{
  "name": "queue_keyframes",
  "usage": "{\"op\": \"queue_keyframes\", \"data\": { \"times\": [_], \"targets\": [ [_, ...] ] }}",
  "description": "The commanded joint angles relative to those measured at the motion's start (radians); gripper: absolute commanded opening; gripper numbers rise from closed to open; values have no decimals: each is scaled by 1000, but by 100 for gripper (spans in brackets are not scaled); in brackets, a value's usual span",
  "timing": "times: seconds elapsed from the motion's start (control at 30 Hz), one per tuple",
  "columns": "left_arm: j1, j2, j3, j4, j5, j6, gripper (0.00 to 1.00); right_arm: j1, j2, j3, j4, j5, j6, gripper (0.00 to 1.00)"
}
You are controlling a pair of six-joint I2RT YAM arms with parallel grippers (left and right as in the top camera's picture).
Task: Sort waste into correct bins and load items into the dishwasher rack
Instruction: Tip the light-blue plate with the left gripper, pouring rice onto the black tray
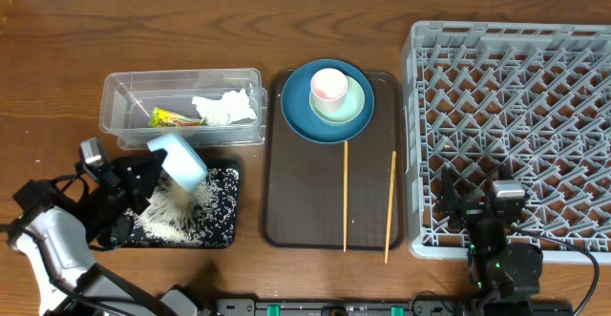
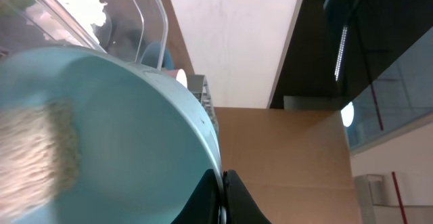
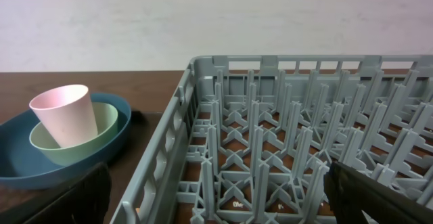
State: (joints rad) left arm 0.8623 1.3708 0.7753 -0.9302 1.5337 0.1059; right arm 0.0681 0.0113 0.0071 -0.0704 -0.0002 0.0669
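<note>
Left gripper: jaws clamped on the rim of the blue-white bowl; the rim grip leaves the mouth free to spill
Bowl: tipped steeply, mouth down over the black tray; held so the rice falls into that bin and not on the table
Rice: heaped and scattered in the black tray under the bowl; some shows blurred inside the bowl in the left wrist view, so I judge it not quite empty
Tub: just behind the black tray; holds the wrapper and tissue, the dry waste kept apart from the food
Brown tray: carries the plate with the green bowl on it and the cup in that bowl; two chopsticks lie lengthwise nearer the front; all wait for loading
Rack: right of the brown tray; nothing among its pegs
Right gripper: jaws apart, holding nothing; above the left part of the rack, well placed to reach either tray or rack
</note>
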Motion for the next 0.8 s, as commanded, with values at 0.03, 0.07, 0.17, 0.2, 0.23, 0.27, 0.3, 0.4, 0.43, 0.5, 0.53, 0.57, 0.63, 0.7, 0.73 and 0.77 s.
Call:
{"op": "queue_keyframes", "data": {
  "times": [0.03,0.07,0.17,0.2,0.23,0.27,0.3,0.4,0.43,0.5,0.53,0.57,0.63,0.7,0.73,0.77],
  "targets": [
    [11,0,-2,-27,39,16,7,9,-5,-2,-4,0,-5,99],
    [12,0,-2,-34,39,26,6,9,-5,-2,-4,0,-5,99],
    [12,0,-2,-31,39,36,6,9,-5,-2,-4,0,-5,99],
    [11,0,-2,-41,39,35,6,9,-5,-2,-4,0,-5,99],
    [11,0,-2,-61,39,37,6,9,-5,-2,-4,0,-5,99],
    [11,0,-2,-71,39,37,6,9,-5,-2,-4,0,-5,99],
    [12,0,-2,-71,39,38,6,9,-5,-2,-4,0,-5,99],
    [11,-2,-1,-102,40,40,6,9,-5,-2,-4,0,-5,99],
    [11,-3,-1,-121,40,48,6,9,-5,-2,-4,0,-5,99],
    [12,-9,-1,-108,39,82,6,9,-5,-2,-5,0,-5,99],
    [12,-8,-1,-82,39,84,6,9,-5,-2,-4,0,-5,99],
    [11,-7,-1,-85,39,67,6,9,-5,-2,-4,0,-5,99],
    [11,-11,-1,-126,40,61,6,9,-5,-2,-4,0,-5,99],
    [12,-17,-1,-114,39,87,6,9,-5,-2,-4,0,-5,99],
    [12,-17,-1,-95,39,84,6,9,-5,-2,-4,0,-5,99],
    [12,-17,-1,-107,39,65,6,9,-5,-2,-4,0,-5,99]
  ]
}}
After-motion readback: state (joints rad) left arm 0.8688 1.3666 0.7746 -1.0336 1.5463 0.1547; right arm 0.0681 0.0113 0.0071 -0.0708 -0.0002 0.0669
